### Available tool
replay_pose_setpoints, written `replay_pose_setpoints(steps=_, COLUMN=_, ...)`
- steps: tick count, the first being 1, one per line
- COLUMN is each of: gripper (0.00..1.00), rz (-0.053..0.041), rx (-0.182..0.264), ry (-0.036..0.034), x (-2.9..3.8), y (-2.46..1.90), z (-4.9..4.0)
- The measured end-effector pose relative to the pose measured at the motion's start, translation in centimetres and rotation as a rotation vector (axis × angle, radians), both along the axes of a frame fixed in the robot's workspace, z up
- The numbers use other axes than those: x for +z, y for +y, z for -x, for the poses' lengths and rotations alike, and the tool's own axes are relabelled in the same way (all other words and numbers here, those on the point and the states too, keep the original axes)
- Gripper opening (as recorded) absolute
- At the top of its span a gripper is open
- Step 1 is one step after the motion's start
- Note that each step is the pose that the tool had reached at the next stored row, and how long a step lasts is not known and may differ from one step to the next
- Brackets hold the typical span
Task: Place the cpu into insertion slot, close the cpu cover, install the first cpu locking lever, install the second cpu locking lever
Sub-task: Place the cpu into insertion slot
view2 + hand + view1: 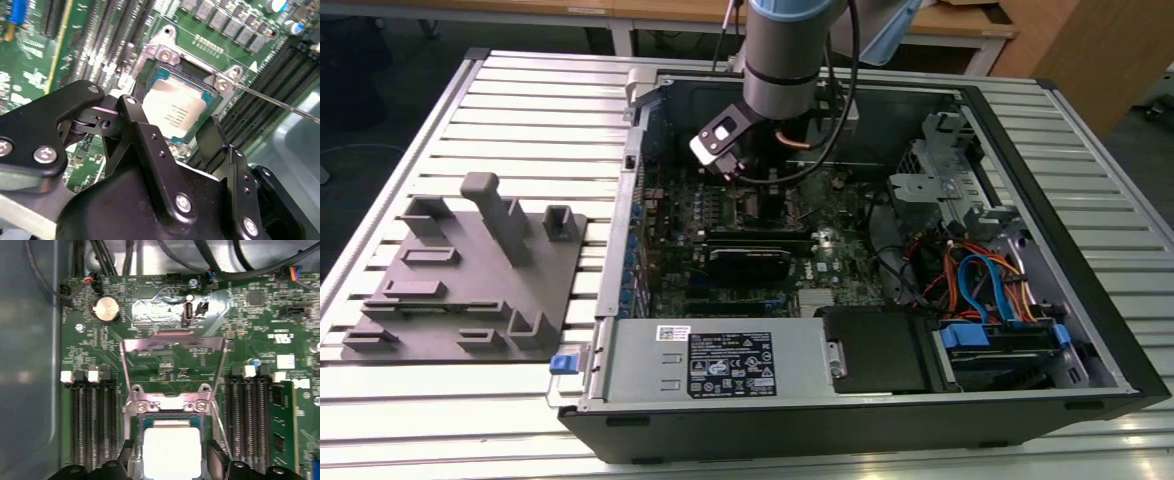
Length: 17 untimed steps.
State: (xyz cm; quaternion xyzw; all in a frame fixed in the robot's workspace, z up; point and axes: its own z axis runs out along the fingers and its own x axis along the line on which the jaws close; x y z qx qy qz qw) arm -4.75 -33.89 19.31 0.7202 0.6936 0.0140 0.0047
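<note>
CPU (172,452) lies in the slot (161,54), directly beneath the hand (171,120). The hand's black fingers (216,452) are spread to either side of the chip with a gap showing, so it grips nothing.

The chip is a flat square with a dull silvery metal top, and the slot's rim is bright stamped steel with screw heads. If the chip is not fully flat, a finger brushing its edge could tip it and harm the contacts below.

Just beyond the hand, the cover (172,342), a thin steel frame with a window, is swung open. Brought down on a tilted chip, it would jam.

A lever (280,102), a slim springy wire, runs out beside the hand and could snag a finger.

Ribbed black memory slots (92,425) flank the hand on the glossy green board (100,350).
</note>
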Motion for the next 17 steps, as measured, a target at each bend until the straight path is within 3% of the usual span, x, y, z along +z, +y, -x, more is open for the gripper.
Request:
replay_pose_setpoints(steps=1, gripper=0.67, rz=0.0074, rx=0.0, ry=-0.0001, x=0.0, y=0.0, z=0.0)
replay_pose_setpoints(steps=3, gripper=0.67, rz=0.011, rx=0.0, ry=0.0001, x=0.04, y=-0.01, z=0.0)
replay_pose_setpoints(steps=17, gripper=0.67, rz=0.0108, rx=0.014, ry=0.0, x=0.86, y=0.0, z=0.0)
